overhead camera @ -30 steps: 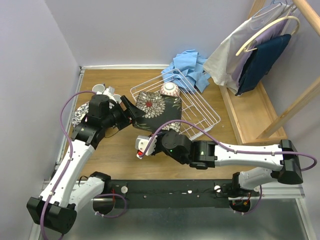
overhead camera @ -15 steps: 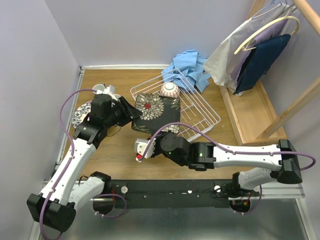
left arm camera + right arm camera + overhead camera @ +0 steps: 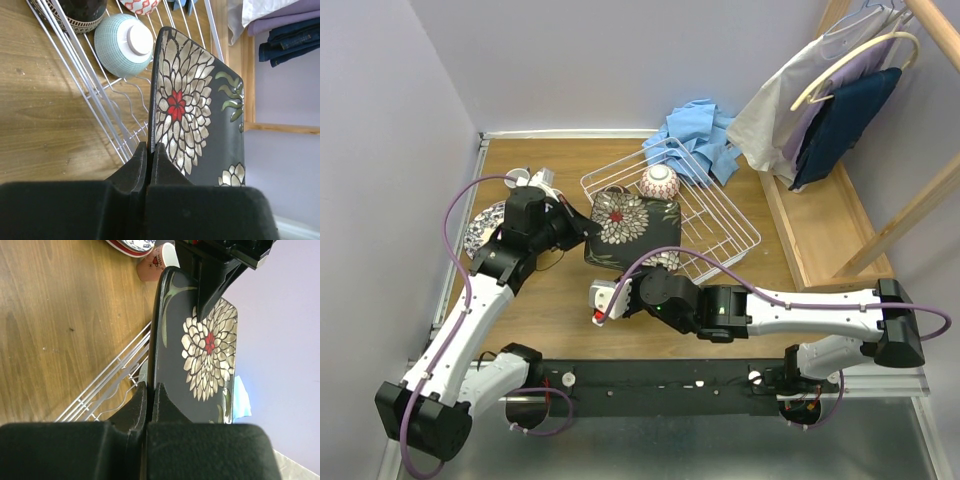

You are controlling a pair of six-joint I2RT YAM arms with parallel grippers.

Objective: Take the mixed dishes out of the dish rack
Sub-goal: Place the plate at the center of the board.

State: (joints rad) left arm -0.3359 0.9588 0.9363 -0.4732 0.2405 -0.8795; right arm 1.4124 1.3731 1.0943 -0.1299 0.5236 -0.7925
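Note:
The black square floral plate [image 3: 630,225] hangs tilted over the near-left corner of the white wire dish rack [image 3: 720,225]. My left gripper [image 3: 583,228] is shut on its left edge, fingers pinching the rim [image 3: 150,152]. At the plate's near edge my right gripper [image 3: 655,266] is also shut on the rim [image 3: 150,392]. The plate's gold-and-red flower [image 3: 177,105] faces the left wrist camera and also shows in the right wrist view [image 3: 207,347]. Inside the rack lie an upturned pale green bowl [image 3: 122,44], a brown bowl [image 3: 82,12] and a pink-patterned bowl [image 3: 658,181].
On the table left of the rack sit a patterned round plate [image 3: 480,228] and small cups [image 3: 532,180]. A blue cloth [image 3: 700,135] lies behind the rack. A wooden clothes rack with hanging garments [image 3: 840,100] fills the right side.
My left gripper has gone from open to shut on the plate's left edge. The plate has shifted slightly. The right gripper has kept its hold.

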